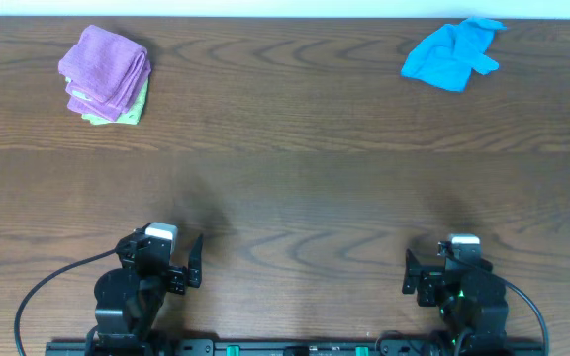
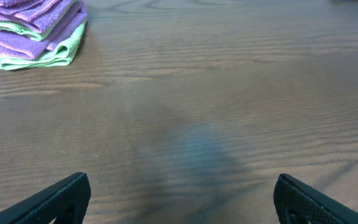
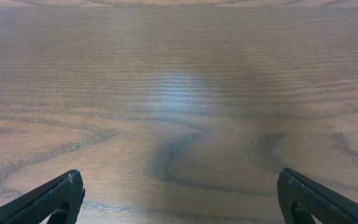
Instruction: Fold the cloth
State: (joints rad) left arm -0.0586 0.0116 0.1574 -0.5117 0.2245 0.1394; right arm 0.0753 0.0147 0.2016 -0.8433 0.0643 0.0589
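A crumpled blue cloth (image 1: 453, 54) lies at the far right of the wooden table (image 1: 295, 178). My left gripper (image 1: 171, 259) sits at the near left edge, open and empty; its two fingers show at the bottom corners of the left wrist view (image 2: 182, 199). My right gripper (image 1: 433, 269) sits at the near right edge, open and empty, with only bare wood between its fingers in the right wrist view (image 3: 179, 196). Both grippers are far from the blue cloth.
A stack of folded cloths, purple (image 1: 107, 67) on top of light green (image 1: 135, 107), lies at the far left; it also shows in the left wrist view (image 2: 33, 28). A pale wall edge runs along the table's far side.
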